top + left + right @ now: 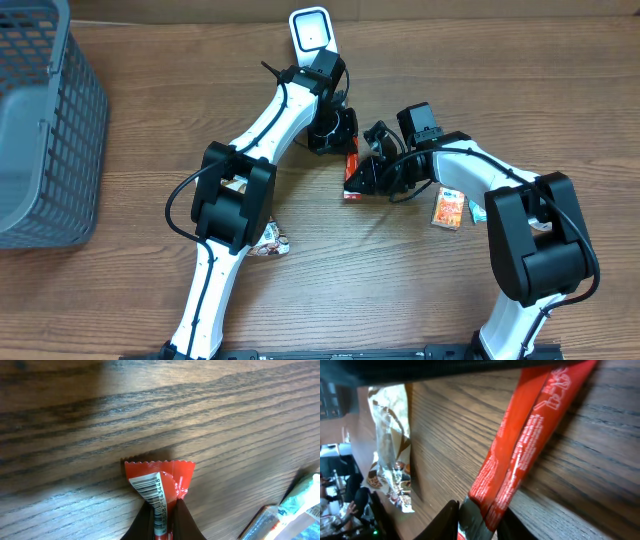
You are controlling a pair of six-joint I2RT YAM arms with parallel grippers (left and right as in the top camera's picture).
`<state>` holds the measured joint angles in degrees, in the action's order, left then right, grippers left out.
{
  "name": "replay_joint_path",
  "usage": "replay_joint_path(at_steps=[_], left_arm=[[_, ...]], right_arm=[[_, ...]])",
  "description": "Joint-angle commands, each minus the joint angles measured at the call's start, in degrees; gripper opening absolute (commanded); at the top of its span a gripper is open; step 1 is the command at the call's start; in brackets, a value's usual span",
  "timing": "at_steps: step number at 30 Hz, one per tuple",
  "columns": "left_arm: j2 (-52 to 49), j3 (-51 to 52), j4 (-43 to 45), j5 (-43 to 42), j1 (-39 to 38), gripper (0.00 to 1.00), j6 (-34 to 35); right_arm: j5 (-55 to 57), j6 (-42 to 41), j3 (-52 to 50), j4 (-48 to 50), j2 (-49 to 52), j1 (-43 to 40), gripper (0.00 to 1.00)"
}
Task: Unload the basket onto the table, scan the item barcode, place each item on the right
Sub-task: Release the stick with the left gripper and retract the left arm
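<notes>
The item is a red snack wrapper (352, 176) lying between my two grippers at the table's centre. In the left wrist view its crimped end (160, 472) faces up, showing a white barcode label (150, 488). My left gripper (164, 521) is shut on that wrapper just below the label. It sits at the wrapper's far end (335, 132) in the overhead view. My right gripper (378, 168) comes in from the right. The red wrapper (530, 435) runs down between its fingers (448, 521), filling the gap of the right gripper (480, 524).
A grey mesh basket (40, 130) stands at the left. A white device with a grey window (311, 30) is at the far edge. An orange packet (449, 207) and a pale packet (477, 210) lie right of centre. A clear snack bag (268, 240) lies by the left arm.
</notes>
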<state>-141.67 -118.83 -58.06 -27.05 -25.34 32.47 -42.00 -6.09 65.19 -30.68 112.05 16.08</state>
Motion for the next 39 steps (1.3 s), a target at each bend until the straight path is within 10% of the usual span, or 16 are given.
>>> replay_joint_path(at_steps=[1, 6, 13, 24, 39], left_arm=[[-1.03, -0.92, 0.07, -1.07, 0.09, 0.04, -1.22], [-1.03, -0.92, 0.33, -1.11, 0.39, 0.04, -2.36], [-1.03, -2.08, 0.35, -3.26, 2.89, 0.5, -4.57], [-1.03, -16.28, -10.25, -0.52, 9.88, 0.53, -10.03], [-1.05, -21.42, -21.22, 30.4, 22.47, 0.73, -10.25]], right_arm=[[2.95, -0.2, 0.04, 0.44, 0.26, 0.04, 0.22], [2.99, -0.13, 0.02, 0.37, 0.26, 0.02, 0.04], [4.85, -0.13, 0.02, 0.37, 0.26, -0.02, 0.04], [4.92, 0.11, 0.02, 0.24, 0.26, -0.04, 0.04], [6.43, 0.55, 0.02, -0.66, 0.26, -0.02, 0.04]])
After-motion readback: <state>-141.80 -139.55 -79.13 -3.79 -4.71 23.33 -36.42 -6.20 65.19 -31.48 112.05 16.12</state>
